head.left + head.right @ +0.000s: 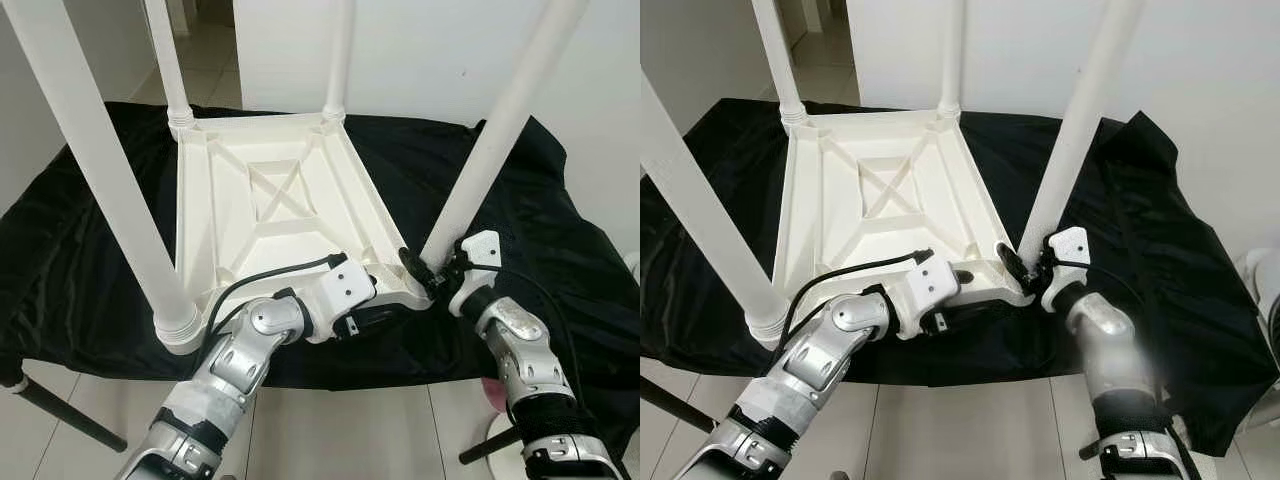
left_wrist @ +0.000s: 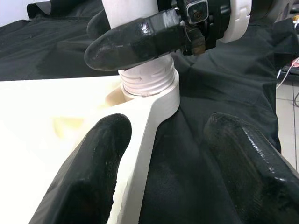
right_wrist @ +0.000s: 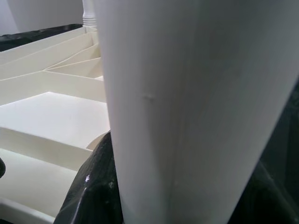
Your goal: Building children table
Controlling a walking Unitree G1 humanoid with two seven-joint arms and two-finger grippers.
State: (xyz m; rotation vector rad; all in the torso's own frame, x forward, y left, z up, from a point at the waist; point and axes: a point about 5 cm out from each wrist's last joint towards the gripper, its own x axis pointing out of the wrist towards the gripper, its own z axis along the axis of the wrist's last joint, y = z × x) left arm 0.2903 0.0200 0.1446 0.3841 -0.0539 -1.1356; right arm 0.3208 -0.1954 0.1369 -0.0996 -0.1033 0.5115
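A white plastic children's table (image 1: 270, 200) lies upside down on a black cloth, its legs pointing up. My right gripper (image 1: 425, 265) is shut on the near-right leg (image 1: 500, 130) just above its threaded collar (image 2: 147, 79) at the table's corner. In the right wrist view that leg (image 3: 196, 107) stands close between the black fingers (image 3: 93, 191). My left gripper (image 1: 385, 305) is open at the same corner. It straddles the tabletop's near rim, one finger (image 2: 88, 172) over the white plastic and the other finger (image 2: 247, 158) over the cloth.
The other legs stand at near left (image 1: 110, 190), far left (image 1: 170, 70) and far right (image 1: 340, 60). The black cloth (image 1: 80, 230) drapes over a low stand with a black strut (image 1: 60, 415). A white wall is behind, tiled floor below.
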